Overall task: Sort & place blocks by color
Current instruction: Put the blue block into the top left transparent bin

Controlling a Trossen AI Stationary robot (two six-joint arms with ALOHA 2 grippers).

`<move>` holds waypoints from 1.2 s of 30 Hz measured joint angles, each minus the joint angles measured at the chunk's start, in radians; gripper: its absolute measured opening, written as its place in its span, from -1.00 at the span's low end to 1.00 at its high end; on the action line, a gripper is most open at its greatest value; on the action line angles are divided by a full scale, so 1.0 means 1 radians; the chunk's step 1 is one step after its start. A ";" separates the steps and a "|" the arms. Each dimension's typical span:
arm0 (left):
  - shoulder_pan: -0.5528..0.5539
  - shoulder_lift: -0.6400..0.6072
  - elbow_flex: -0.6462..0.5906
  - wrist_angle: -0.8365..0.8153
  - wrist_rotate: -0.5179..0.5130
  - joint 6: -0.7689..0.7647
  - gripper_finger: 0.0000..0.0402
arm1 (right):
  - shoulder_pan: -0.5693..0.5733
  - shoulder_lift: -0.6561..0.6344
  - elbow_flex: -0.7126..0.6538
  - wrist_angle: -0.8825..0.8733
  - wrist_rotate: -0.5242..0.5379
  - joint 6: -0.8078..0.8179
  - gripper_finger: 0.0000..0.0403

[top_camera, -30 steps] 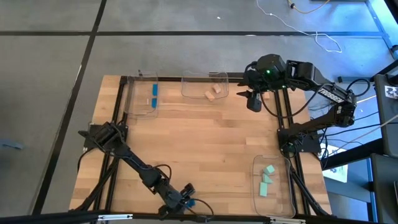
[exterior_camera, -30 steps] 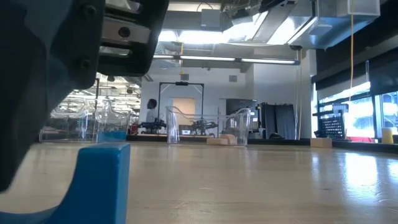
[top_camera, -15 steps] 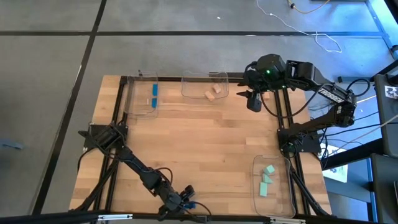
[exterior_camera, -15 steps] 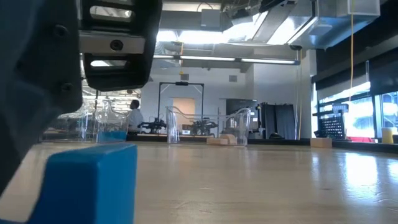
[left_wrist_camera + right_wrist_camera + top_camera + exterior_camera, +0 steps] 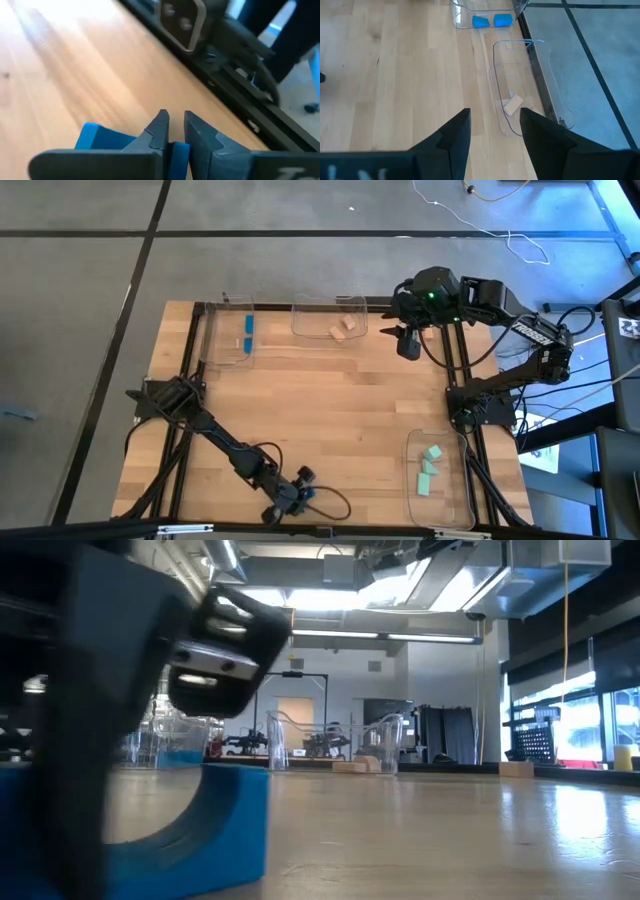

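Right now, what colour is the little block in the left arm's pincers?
Bright blue block, clearest in the left wrist view, nipped by the left gripper.

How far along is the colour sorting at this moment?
Two blue blocks, tan blocks and three green blocks already lie in separate clear trays. In hand: the left gripper pinches a last blue block at the table's near edge. Left: carrying it to the blue tray. The right gripper waits open.

left end effector (image 5: 300, 490) low at the surface's (image 5: 330, 400) near edge (fingers nearly together), right end effector (image 5: 408, 345) parted over its far edge.
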 joint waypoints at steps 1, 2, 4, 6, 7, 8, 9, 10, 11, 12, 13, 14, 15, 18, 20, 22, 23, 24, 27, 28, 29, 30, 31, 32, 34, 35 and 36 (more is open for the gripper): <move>0.007 0.000 0.000 0.001 0.001 -0.019 -0.83 | 0.000 0.000 0.000 0.001 0.000 0.000 -0.15; 0.014 0.000 0.000 0.002 0.002 -0.033 -0.85 | 0.000 0.000 0.000 0.002 0.000 0.000 -0.15; 0.028 -0.011 -0.002 -0.008 0.000 -0.049 -0.86 | 0.000 0.000 0.000 0.002 0.000 0.000 -0.15; 0.044 -0.019 -0.004 -0.013 -0.003 -0.060 -0.86 | 0.000 0.000 0.000 0.002 0.000 0.000 -0.15; 0.051 -0.025 -0.004 -0.020 -0.009 -0.067 -0.86 | 0.000 0.000 0.000 0.003 0.000 0.000 -0.15; 0.060 -0.034 -0.004 -0.031 -0.011 -0.074 -0.86 | 0.000 0.000 0.000 0.002 0.000 0.000 -0.15; 0.069 -0.042 -0.006 -0.042 -0.012 -0.081 -0.86 | 0.000 0.000 0.000 0.003 0.000 0.000 -0.15; 0.079 -0.049 -0.007 -0.045 -0.012 -0.093 -0.86 | 0.000 0.000 0.000 0.003 0.000 0.000 -0.15; 0.089 -0.055 -0.007 -0.051 -0.014 -0.103 -0.86 | 0.000 0.000 0.000 0.003 0.000 0.000 -0.15; 0.100 -0.063 -0.008 -0.057 -0.015 -0.112 -0.87 | 0.000 0.000 0.000 0.003 0.000 0.000 -0.15; 0.110 -0.072 -0.008 -0.062 -0.015 -0.123 -0.88 | 0.000 0.000 0.000 0.003 0.000 0.000 -0.15; 0.121 -0.084 -0.009 -0.070 -0.016 -0.134 -0.89 | 0.000 0.000 0.000 0.003 0.000 0.000 -0.15; 0.131 -0.093 -0.009 -0.072 -0.018 -0.146 -0.89 | 0.000 0.000 0.000 0.003 -0.001 0.000 -0.15; 0.161 -0.134 -0.010 -0.122 -0.037 -0.179 -0.90 | 0.000 0.000 0.000 0.003 -0.001 0.000 -0.15; 0.180 -0.164 -0.010 -0.147 -0.059 -0.185 -0.90 | 0.000 0.000 0.000 0.003 -0.001 0.000 -0.15; 0.197 -0.202 -0.010 -0.181 -0.094 -0.188 -0.90 | 0.000 0.000 0.000 0.002 -0.001 0.000 -0.15; 0.205 -0.224 -0.010 -0.200 -0.116 -0.192 -0.90 | 0.000 0.000 0.000 0.002 -0.001 0.000 -0.15; 0.214 -0.247 -0.010 -0.220 -0.138 -0.203 -0.90 | 0.000 0.000 0.000 0.002 -0.001 0.000 -0.15; 0.247 -0.313 -0.010 -0.290 -0.221 -0.250 -0.90 | 0.000 0.000 0.000 0.002 -0.001 0.000 -0.15; 0.258 -0.336 -0.010 -0.323 -0.256 -0.276 -0.90 | 0.000 0.000 0.000 0.002 -0.002 0.000 -0.15; 0.272 -0.359 -0.009 -0.344 -0.289 -0.311 -0.90 | 0.000 0.000 0.000 0.002 -0.002 0.000 -0.15; 0.287 -0.384 -0.008 -0.375 -0.322 -0.351 -0.90 | 0.000 0.000 0.000 0.002 -0.002 0.000 -0.15; 0.299 -0.411 -0.008 -0.421 -0.357 -0.394 -0.90 | 0.000 0.000 0.000 0.001 -0.002 0.000 -0.15; 0.314 -0.434 -0.008 -0.453 -0.391 -0.438 -0.90 | 0.000 0.000 0.000 0.001 -0.004 0.000 -0.15; 0.345 -0.479 -0.008 -0.516 -0.448 -0.509 -0.90 | 0.000 0.000 0.000 0.000 -0.022 -0.001 -0.15; 0.360 -0.499 -0.008 -0.551 -0.477 -0.537 -0.90 | 0.000 0.000 0.000 0.000 -0.033 -0.003 -0.15; 0.376 -0.517 -0.008 -0.570 -0.502 -0.560 -0.90 | 0.000 0.000 0.000 0.000 -0.043 -0.010 -0.15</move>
